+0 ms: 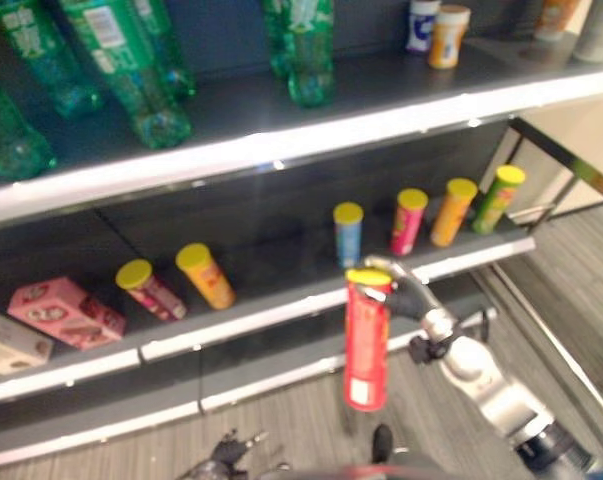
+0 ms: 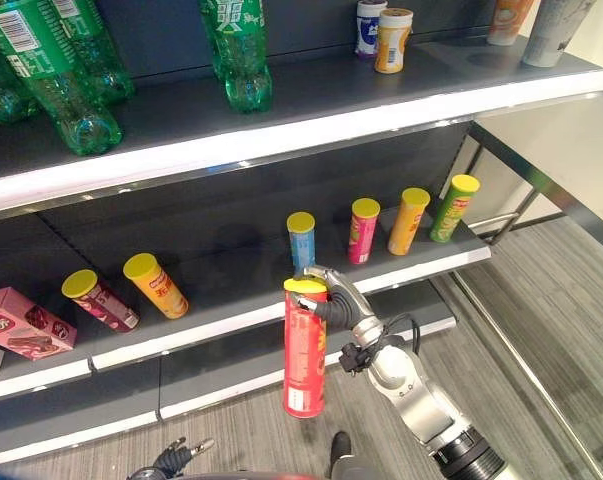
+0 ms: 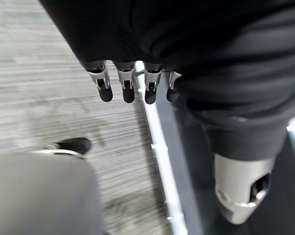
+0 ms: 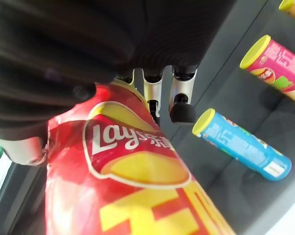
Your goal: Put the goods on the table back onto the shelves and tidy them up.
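Observation:
A tall red chip can with a yellow lid hangs upright in front of the middle shelf, and my right hand is shut on its top end. Seen from the right wrist, the red can lies under the palm with the fingers curled past its lid. Just behind it on the shelf stands a blue can, a little apart from the red one. My left hand hangs low near the floor, its fingers straight and holding nothing.
Pink, orange and green cans stand right of the blue one. Two cans stand upright on the shelf's left, beside a pink box. Green bottles and small jars fill the top shelf.

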